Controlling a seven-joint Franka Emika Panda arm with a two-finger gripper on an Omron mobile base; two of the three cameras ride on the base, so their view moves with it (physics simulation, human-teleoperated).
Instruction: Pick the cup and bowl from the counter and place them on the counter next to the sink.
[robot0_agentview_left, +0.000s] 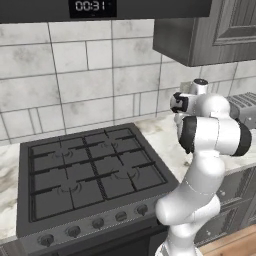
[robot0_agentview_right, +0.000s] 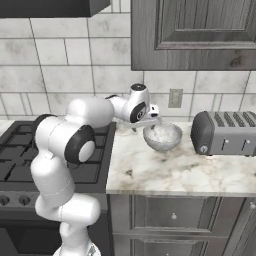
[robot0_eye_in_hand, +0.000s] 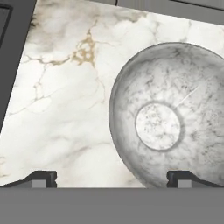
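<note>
White marble bench (robot0_agentview_right: 165, 172) with brownish veins is seen under everything, backed by grey wall tiles (robot0_agentview_right: 70, 75) and dark upper cabinets (robot0_agentview_right: 195, 32). Pretty much centre stage, the bowl (robot0_agentview_right: 163, 136) is parked upright on the bench toward the back wall, mottled stone-grey, nothing inside it that can be made out. From the hand view its round flat bottom is seen clearly, with the bowl (robot0_eye_in_hand: 168, 116) filling the right half and bare marble to the left.

Right above its left rim the pincer (robot0_agentview_right: 156, 120) is hung, jaws spread wide and nothing pinched; one fingertip (robot0_eye_in_hand: 186, 178) is seen over the bowl, the other (robot0_eye_in_hand: 41, 178) over open marble.

Going outward: a grey toaster (robot0_agentview_right: 225, 132) is set to the bowl's right, near but apart. A wall outlet (robot0_agentview_right: 175, 98) is mounted behind. To the left, the black stove top (robot0_agentview_left: 90, 172) is butted against the bench, knobs along its front. No clutter is seen between pincer and bowl.
</note>
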